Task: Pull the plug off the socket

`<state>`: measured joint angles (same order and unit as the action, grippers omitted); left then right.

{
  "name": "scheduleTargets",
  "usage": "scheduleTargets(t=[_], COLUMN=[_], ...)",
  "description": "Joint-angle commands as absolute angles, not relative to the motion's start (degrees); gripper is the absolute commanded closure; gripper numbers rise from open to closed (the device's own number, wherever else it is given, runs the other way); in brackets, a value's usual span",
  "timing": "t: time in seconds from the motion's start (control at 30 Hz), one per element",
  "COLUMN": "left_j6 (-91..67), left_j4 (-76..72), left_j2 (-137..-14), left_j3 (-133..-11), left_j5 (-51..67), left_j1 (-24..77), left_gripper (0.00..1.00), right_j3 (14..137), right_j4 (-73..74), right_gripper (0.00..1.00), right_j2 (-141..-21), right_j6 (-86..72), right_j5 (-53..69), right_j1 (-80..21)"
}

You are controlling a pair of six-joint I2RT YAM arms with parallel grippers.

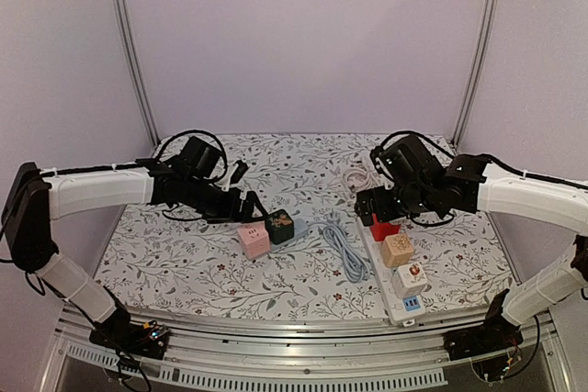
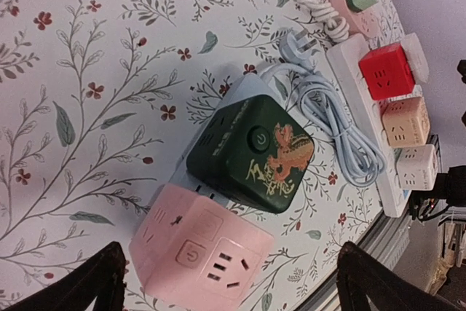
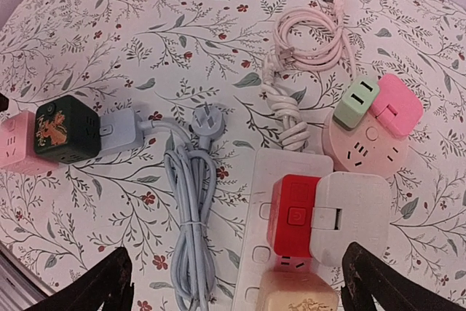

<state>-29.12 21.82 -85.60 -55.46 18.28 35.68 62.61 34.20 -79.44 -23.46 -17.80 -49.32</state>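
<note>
Left arm [image 1: 101,188]: white tubular shells, black joints, a black cable looping over the wrist.
Right arm [image 1: 533,199]: matching white shells, black wrist block, black cable along the top.
Tool fingers [image 2: 98,282]: dark, matte, blunt.
Bases [image 1: 138,337]: black, with small coloured wiring.

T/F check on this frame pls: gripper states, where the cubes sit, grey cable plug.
1. The left gripper and right gripper are both open and hold nothing. True.
2. The red cube sits on the white power strip. True.
3. The dark green cube is plugged into the white power strip. False: it sits on the small grey-blue power strip beside the pink cube, apart from the white one.
4. The grey cable has its plug in a socket. False: the plug end lies bare on the cloth.
5. The mint green plug sits on the round pink socket. True.
</note>
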Motion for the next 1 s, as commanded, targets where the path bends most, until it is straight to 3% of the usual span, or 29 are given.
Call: scheduleTargets(t=[0.0,0.23,0.47,0.7,0.97], left_j6=[-26.9,-29.2,-34.2,-32.8,-32.6], left_j4=[19.6,19.2,13.9,21.0,21.4], left_j2=[-89.1,-89.1,-85.5,-80.5,-81.7], left_j3=[-58.0,-53.8,-49.1,-48.9,-49.8], left_j5=[20.7,22.5,26.4,15.5,14.4], left_j1=[34.9,36.1,44.1,45.9,45.1], left_gripper=[0.00,0.00,0.00,0.00,0.00], right_j3=[63.7,63.6,64.1,65.3,67.7], right_j4=[33.1,32.2,30.5,28.5,25.3], right_gripper=[0.01,0.01,0.01,0.01,0.04], right_j2=[-78.8,-78.9,-80.1,-83.5,-89.1], right_j6=[-25.8,-26.4,-25.6,-24.8,-26.1], right_j5=[-16.7,-17.0,-16.2,-14.5,-11.4], right_j1=[-50.4,-50.9,-51.8,-54.2,-58.3])
